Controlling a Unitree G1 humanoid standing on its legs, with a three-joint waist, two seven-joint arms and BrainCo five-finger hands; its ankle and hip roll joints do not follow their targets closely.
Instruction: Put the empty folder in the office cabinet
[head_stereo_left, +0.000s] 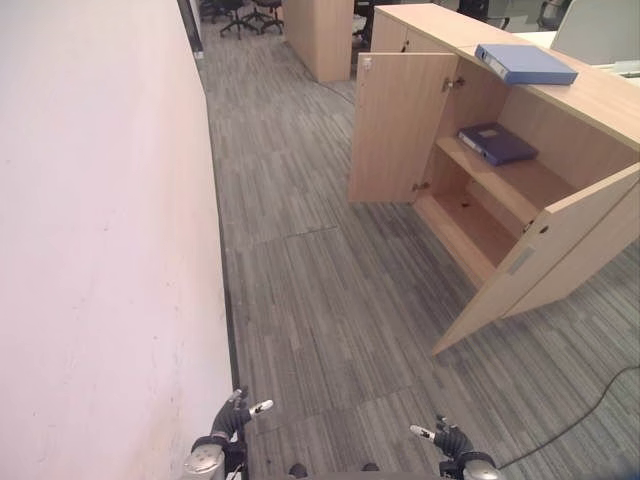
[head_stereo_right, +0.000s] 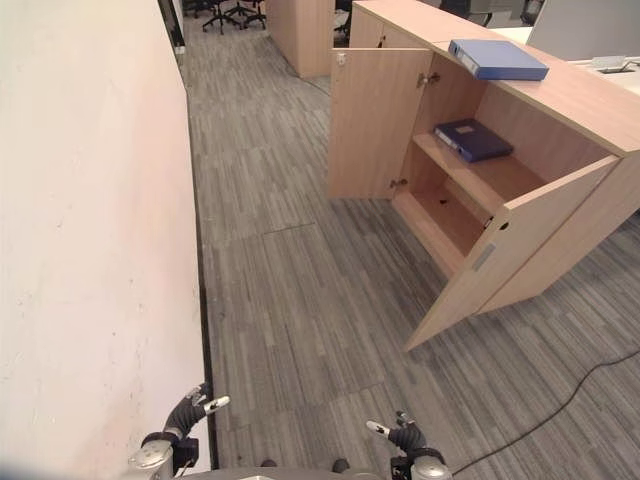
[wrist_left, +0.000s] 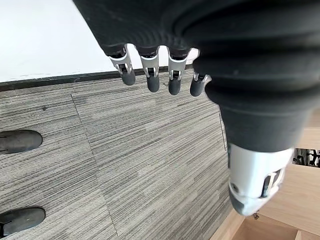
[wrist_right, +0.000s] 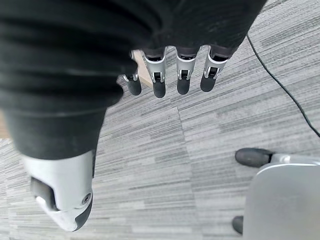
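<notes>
A blue folder (head_stereo_left: 525, 63) lies flat on top of the wooden office cabinet (head_stereo_left: 600, 100) at the far right. A darker blue folder (head_stereo_left: 497, 142) rests on the cabinet's upper shelf (head_stereo_left: 520, 185). Both cabinet doors (head_stereo_left: 400, 128) stand open. My left hand (head_stereo_left: 232, 415) hangs low near the white wall, fingers relaxed and holding nothing. My right hand (head_stereo_left: 447, 437) hangs low at the bottom right, fingers straight and empty. Both hands are far from the cabinet and the folders.
A long white wall (head_stereo_left: 100, 240) runs along the left. Grey carpet floor (head_stereo_left: 320, 300) stretches between me and the cabinet. The nearer open door (head_stereo_left: 545, 255) juts out into the floor. Another wooden cabinet (head_stereo_left: 320, 35) and office chairs (head_stereo_left: 240, 12) stand at the far end.
</notes>
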